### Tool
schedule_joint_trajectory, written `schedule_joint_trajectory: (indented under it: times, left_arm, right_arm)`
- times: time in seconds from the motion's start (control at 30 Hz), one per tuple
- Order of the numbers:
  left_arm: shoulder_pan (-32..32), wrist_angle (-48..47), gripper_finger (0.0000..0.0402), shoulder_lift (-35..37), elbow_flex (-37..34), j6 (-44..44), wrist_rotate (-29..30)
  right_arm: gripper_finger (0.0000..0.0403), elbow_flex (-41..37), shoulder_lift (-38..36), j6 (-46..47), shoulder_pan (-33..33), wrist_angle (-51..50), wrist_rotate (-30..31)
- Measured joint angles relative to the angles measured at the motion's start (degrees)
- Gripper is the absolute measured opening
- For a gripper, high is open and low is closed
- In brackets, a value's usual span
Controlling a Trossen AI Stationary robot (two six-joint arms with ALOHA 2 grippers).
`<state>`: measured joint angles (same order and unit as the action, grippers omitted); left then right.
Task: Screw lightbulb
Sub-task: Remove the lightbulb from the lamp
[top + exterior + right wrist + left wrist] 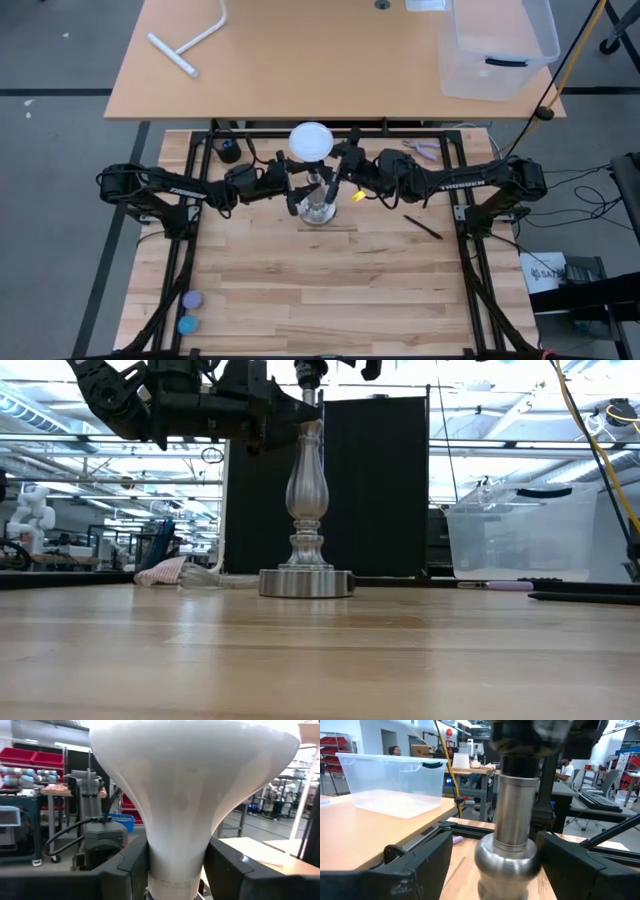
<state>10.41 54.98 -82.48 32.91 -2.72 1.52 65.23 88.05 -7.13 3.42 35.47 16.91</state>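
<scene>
Near the bench's far edge, midway along: lamp post [318, 208] is between the left gripper's open jaws — not yet steadied against turning. The lightbulb [311, 141], atop the socket, is grasped at its neck by the right gripper [175, 870] — for twisting, presumably.

One camera looks straight down; one sits low on the table [320, 660]. Both see the lamp post [318, 205]. Wrist cameras sit very close to it
</scene>
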Motion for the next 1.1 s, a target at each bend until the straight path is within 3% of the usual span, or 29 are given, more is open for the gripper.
schedule_joint_trajectory:
  times: [0.27,0.57,0.93,1.1]
  left_arm:
    - [0.0,0.0,0.0291,0.0,0.0,0.0,-0.6]
    - [0.3,0.2,0.0291,0.0,0.0,1.8,-9.9]
    - [0.3,0.0,0.0291,0.0,-0.1,1.7,-11.0]
    - [0.2,0.0,0.0291,0.0,-0.1,1.5,-8.4]
  right_arm:
    - [0.0152,0.0,0.0,-0.2,1.4,-0.5,-3.5]
    - [0.0149,0.1,-0.4,0.6,4.1,-2.2,-12.3]
    - [0.015,0.2,-0.5,3.9,8.5,-4.2,-23.6]
    - [0.0159,0.2,-0.6,4.1,9.3,-4.6,-25.0]
